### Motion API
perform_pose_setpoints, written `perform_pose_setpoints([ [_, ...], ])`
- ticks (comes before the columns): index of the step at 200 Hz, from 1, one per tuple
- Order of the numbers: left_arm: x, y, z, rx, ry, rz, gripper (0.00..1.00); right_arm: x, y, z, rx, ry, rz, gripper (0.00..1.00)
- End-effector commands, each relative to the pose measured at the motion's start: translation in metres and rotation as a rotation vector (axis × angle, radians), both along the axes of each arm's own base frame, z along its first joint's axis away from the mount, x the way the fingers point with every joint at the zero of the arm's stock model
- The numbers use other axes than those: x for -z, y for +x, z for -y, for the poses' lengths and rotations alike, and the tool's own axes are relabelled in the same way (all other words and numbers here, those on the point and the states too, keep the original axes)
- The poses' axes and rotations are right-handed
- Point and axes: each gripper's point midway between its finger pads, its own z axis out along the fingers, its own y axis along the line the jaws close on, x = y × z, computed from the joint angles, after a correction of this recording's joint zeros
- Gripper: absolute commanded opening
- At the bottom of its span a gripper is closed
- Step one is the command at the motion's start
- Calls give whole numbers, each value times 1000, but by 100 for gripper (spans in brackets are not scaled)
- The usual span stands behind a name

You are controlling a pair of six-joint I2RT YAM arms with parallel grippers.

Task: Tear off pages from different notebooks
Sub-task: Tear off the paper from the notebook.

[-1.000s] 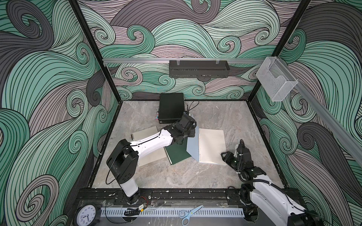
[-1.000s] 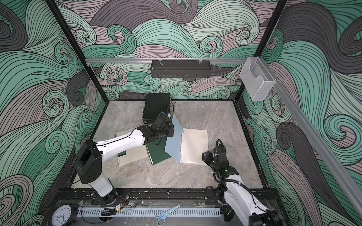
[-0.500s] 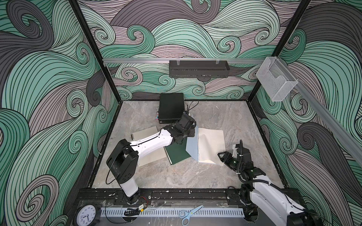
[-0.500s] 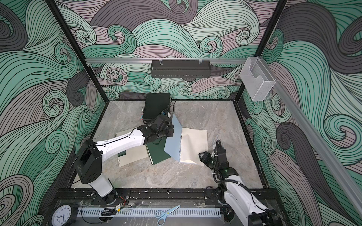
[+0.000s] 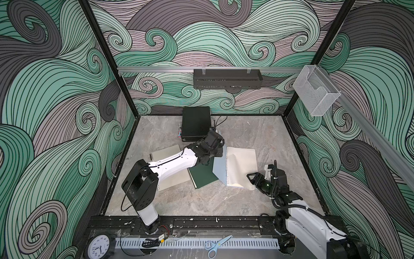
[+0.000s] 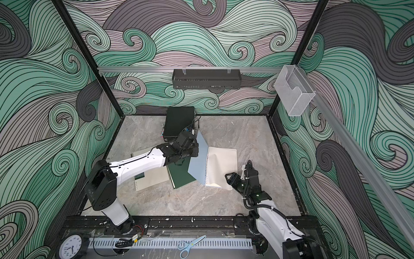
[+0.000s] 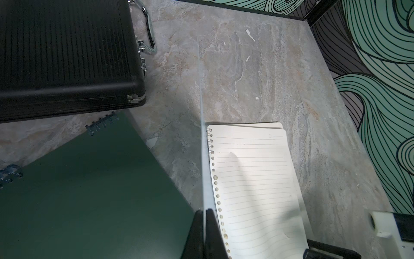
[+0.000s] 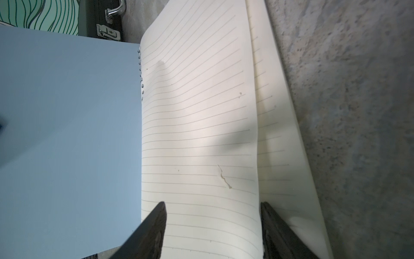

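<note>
The light blue notebook lies open mid-table. My left gripper (image 7: pixel 204 212) is shut on its raised blue cover (image 7: pixel 203 168), which shows in both top views (image 5: pixel 218 170) (image 6: pixel 198 161). The top lined page (image 8: pixel 197 112) (image 5: pixel 242 166) bows upward, still on the spiral at its far end. My right gripper (image 8: pixel 212 204) is open over the page's near end; one finger rests by the page's free edge, with further pages (image 8: pixel 280 134) beneath. The dark green notebook (image 5: pixel 202 177) lies shut beside it. Under my left arm, the beige notebook (image 5: pixel 167 153) is partly hidden.
A black hard case (image 5: pixel 196 125) with metal latches stands at the back, close behind my left gripper (image 5: pixel 219 152). Scissors (image 5: pixel 216 245) and a clock (image 5: pixel 98 247) lie on the front rail. A clear bin (image 5: pixel 315 94) hangs on the right wall.
My right gripper has slid left onto the near end of the open notebook and its jaws have spread wider. The top page now bulges up. The left arm has stayed put.
</note>
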Motion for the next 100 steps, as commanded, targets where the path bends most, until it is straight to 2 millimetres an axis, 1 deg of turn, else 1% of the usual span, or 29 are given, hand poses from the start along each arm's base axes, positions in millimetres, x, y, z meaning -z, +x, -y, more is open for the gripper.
perform_pose_setpoints([
  [1,-12,4,1,-2,-23,18,0,4,0,1,9,-3,-21,66],
  [14,-11,4,1,-3,-21,17,0,8,0,2,15,-9,-37,66],
  [41,-12,4,1,-2,-22,17,0,8,3,-4,-1,22,-37,66],
  [70,-10,4,2,-3,-19,15,0,-1,10,-11,-16,64,2,66],
  [100,-11,4,1,-4,-20,16,0,-16,16,-14,-13,92,64,66],
])
